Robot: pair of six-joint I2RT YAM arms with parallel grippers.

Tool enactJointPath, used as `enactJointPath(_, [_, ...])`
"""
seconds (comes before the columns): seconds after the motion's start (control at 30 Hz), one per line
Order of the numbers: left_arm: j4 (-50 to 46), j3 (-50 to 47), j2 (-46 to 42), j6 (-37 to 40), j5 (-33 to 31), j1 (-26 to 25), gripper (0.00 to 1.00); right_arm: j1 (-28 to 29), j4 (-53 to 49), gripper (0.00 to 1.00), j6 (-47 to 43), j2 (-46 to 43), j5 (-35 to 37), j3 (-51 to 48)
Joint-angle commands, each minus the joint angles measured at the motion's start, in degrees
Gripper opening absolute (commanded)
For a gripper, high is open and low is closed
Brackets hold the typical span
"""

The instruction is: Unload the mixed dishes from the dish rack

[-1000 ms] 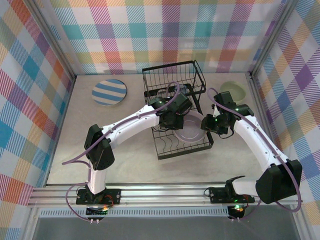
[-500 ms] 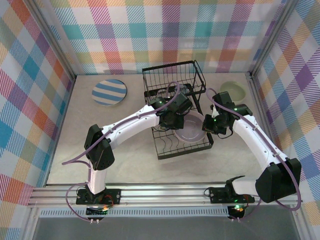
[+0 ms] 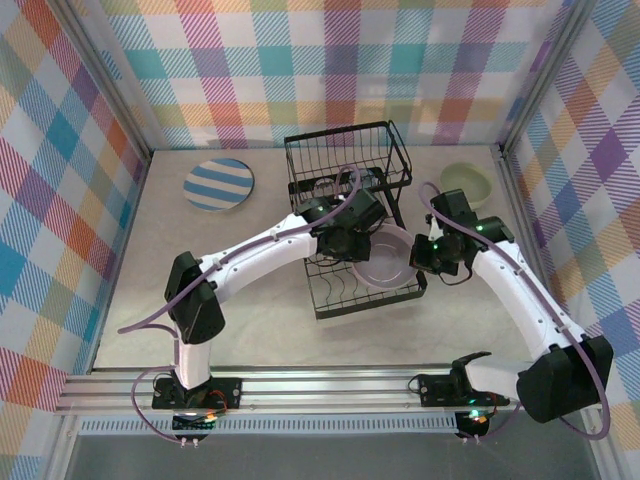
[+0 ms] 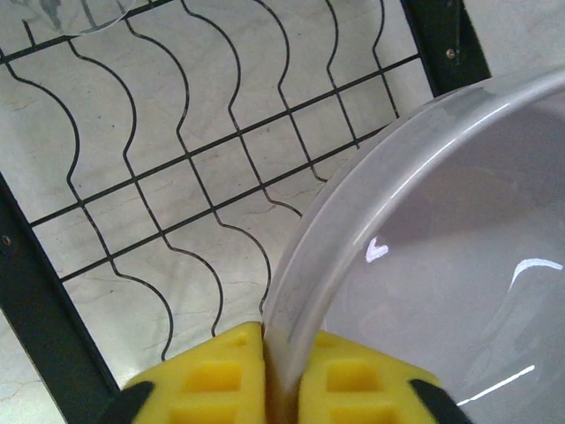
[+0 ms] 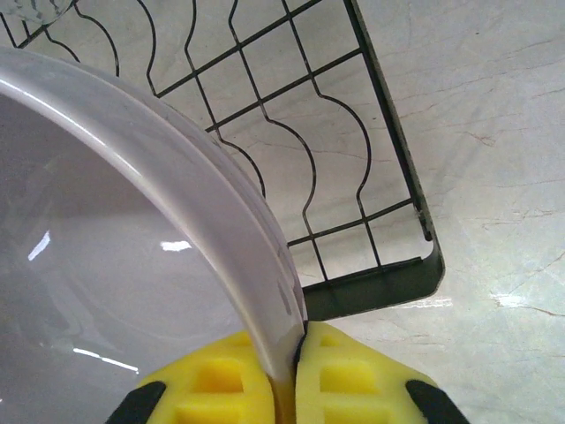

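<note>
The lavender bowl (image 3: 386,260) hangs over the right side of the black wire dish rack (image 3: 340,300), held from both sides. My left gripper (image 4: 281,371) is shut on its rim (image 4: 291,291), yellow pads on either side of the wall. My right gripper (image 5: 287,375) is shut on the opposite rim (image 5: 265,291). In the overhead view the left gripper (image 3: 352,238) is at the bowl's left, the right gripper (image 3: 418,256) at its right. A blue-and-white striped plate (image 3: 219,184) lies on the table at far left. The pale green bowl (image 3: 466,182) sits at far right.
The rack's tall basket section (image 3: 345,155) stands at the far end, with a translucent tumbler (image 4: 71,13) seen at its edge. The rack's wavy wire base (image 4: 177,177) lies under the bowl. Plaid walls enclose the table (image 3: 250,320) on three sides.
The lavender bowl is about where it was over the rack, with both grippers now shut on it. The right arm has barely moved.
</note>
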Motion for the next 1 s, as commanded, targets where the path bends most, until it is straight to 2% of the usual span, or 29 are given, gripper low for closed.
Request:
enactJointPath(0.0, [3.5, 0.2, -3.8, -0.1, 0.0, 0.6, 0.25, 0.0, -0.7, 0.00, 1.2, -2.3, -1.3, 0.0])
enactJointPath(0.33, [4.6, 1.5, -3.3, 3.7, 4.2, 2.4, 0.66, -0.4, -0.2, 0.00, -0.6, -1.6, 1.1, 1.4])
enactJointPath(0.4, [4.5, 2.5, -3.3, 4.9, 4.9, 2.8, 0.79, -0.5, -0.2, 0.00, -0.6, -1.2, 1.4, 1.9])
enactJointPath(0.53, [4.4, 3.8, -4.8, 7.3, 4.9, 3.4, 1.00, -1.1, -0.1, 0.00, -0.2, -1.2, 2.1, 2.2])
enactJointPath(0.73, [7.8, -0.3, -10.7, 8.5, 6.3, 4.6, 1.00, -3.1, -1.1, 0.00, 1.1, -2.6, 4.5, 2.6])
enactJointPath(0.97, [13.8, -10.8, -21.6, 8.5, 8.3, 6.0, 1.00, -10.4, -3.2, 0.00, 2.9, -5.4, 4.2, 2.5])
